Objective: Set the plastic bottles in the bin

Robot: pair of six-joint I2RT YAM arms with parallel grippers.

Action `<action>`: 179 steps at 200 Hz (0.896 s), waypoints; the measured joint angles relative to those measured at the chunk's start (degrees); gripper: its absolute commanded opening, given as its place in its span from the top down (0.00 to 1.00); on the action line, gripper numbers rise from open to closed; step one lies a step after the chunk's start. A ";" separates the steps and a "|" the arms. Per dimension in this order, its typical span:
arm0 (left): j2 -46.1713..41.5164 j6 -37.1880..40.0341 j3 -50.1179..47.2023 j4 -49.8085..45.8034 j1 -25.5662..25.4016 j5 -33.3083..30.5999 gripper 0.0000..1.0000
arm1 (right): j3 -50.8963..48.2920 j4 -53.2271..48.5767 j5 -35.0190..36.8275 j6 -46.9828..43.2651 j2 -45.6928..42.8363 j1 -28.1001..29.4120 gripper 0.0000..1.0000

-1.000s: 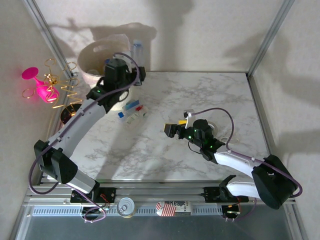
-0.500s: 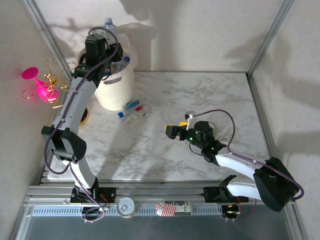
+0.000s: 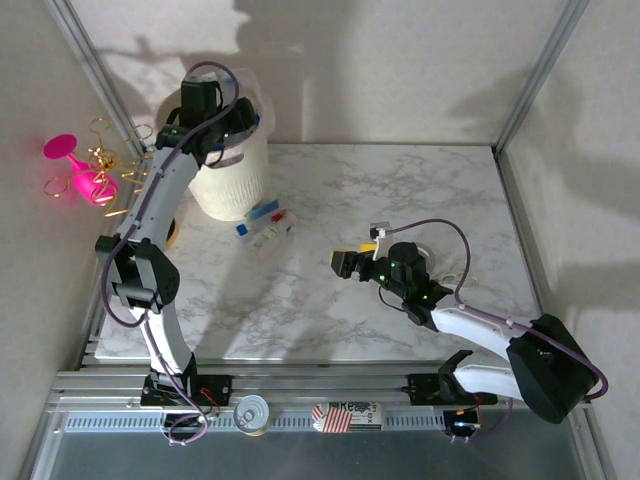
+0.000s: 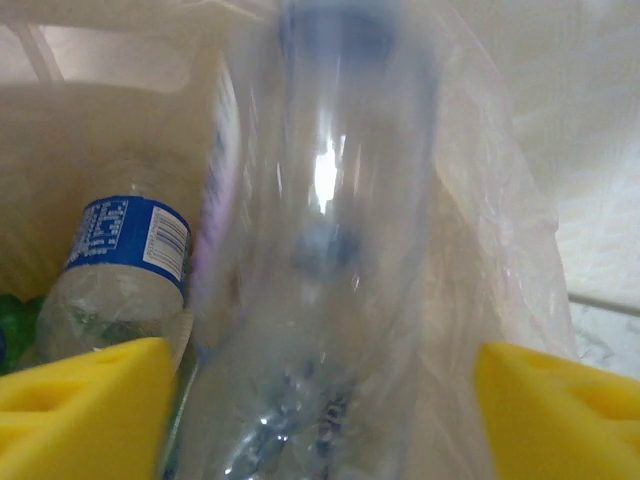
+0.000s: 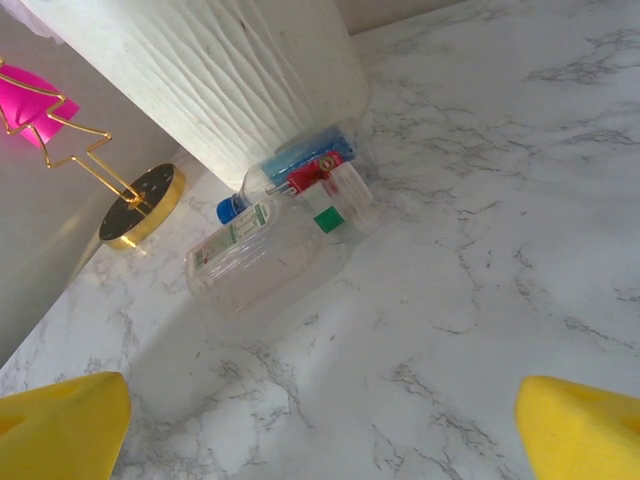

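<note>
The cream ribbed bin (image 3: 237,180) stands at the table's far left. My left gripper (image 3: 222,122) hangs over its mouth, open. Between its wide-apart yellow fingertips (image 4: 85,400) a clear plastic bottle (image 4: 320,250) shows blurred, cap end away from me, against the clear liner (image 4: 500,200), with a gap to the right fingertip. A blue-labelled bottle (image 4: 125,265) lies inside the bin. At the bin's foot lie a clear bottle with a green patch (image 5: 255,258) and a blue-capped, red-labelled one (image 5: 300,172), also seen from above (image 3: 265,225). My right gripper (image 3: 345,262) is open and empty, low over mid-table.
A pink glass (image 3: 75,165) and gold wire stands (image 3: 120,150) sit off the table's left edge; a gold disc base (image 5: 140,205) lies beside the bin. A tin can (image 3: 252,413) and a red-labelled item (image 3: 345,415) rest on the front rail.
The left arm swung sideways to over the bin's mouth with a clear bottle, then its jaws opened and the bottle slipped down. The right arm barely moved.
</note>
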 measured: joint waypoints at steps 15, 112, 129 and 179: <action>-0.02 -0.02 0.07 -0.04 0.00 -0.02 0.00 | 0.00 0.00 0.04 -0.02 0.00 0.00 0.01; -19.30 -2.23 -12.09 7.93 0.00 1.18 0.00 | 3.17 -0.24 -0.98 -0.37 4.13 0.00 0.01; -25.09 -3.54 -18.34 11.93 0.00 2.60 0.00 | 4.00 -0.24 -1.40 -0.37 5.44 0.00 0.01; -36.24 -8.55 -38.58 23.52 -1.57 8.11 0.00 | 5.84 0.37 -3.41 -0.17 8.61 0.00 0.01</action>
